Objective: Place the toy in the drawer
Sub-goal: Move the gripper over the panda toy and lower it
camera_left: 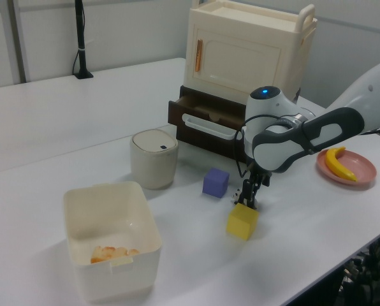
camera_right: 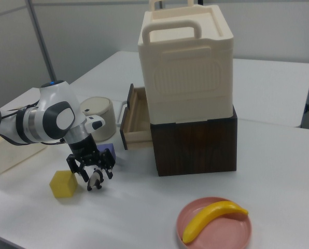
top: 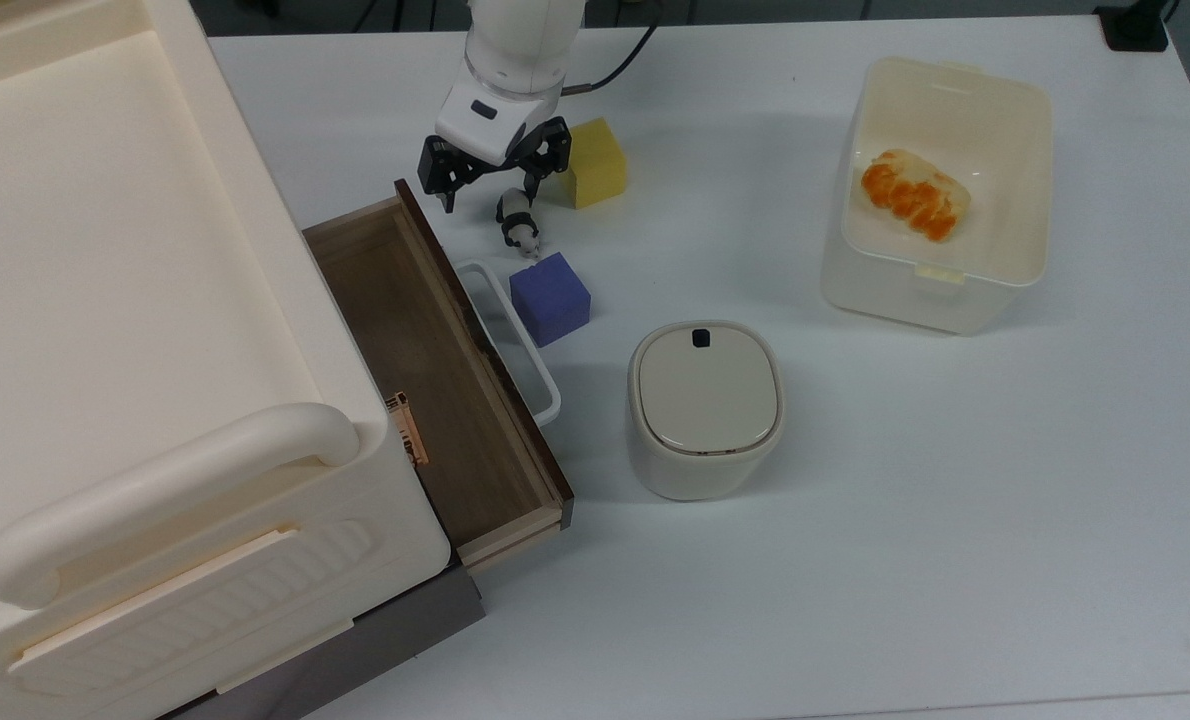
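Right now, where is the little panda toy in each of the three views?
Top view: the panda toy lies on the table just below the gripper.
Left view: only a sliver shows at the gripper, above the yellow cube.
Right view: it stands under the gripper.
Shared landmark: the yellow cube.
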Motion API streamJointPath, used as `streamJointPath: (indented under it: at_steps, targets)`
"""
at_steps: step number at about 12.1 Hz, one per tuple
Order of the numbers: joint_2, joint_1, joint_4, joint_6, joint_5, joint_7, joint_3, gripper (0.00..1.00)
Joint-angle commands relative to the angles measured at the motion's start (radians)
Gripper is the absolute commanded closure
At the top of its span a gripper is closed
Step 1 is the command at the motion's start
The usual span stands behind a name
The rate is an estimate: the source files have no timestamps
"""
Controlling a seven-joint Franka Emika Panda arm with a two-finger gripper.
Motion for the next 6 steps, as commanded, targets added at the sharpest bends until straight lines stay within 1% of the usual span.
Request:
streamJointPath:
  at_steps: [1,6]
  targets:
    - [-0.02,-0.001,-0.024,0.03,-0.013,-0.035,-0.004,0.0]
    - [-0.021,0.016,-0.017,0.03,-0.002,-0.032,-0.002,0.0]
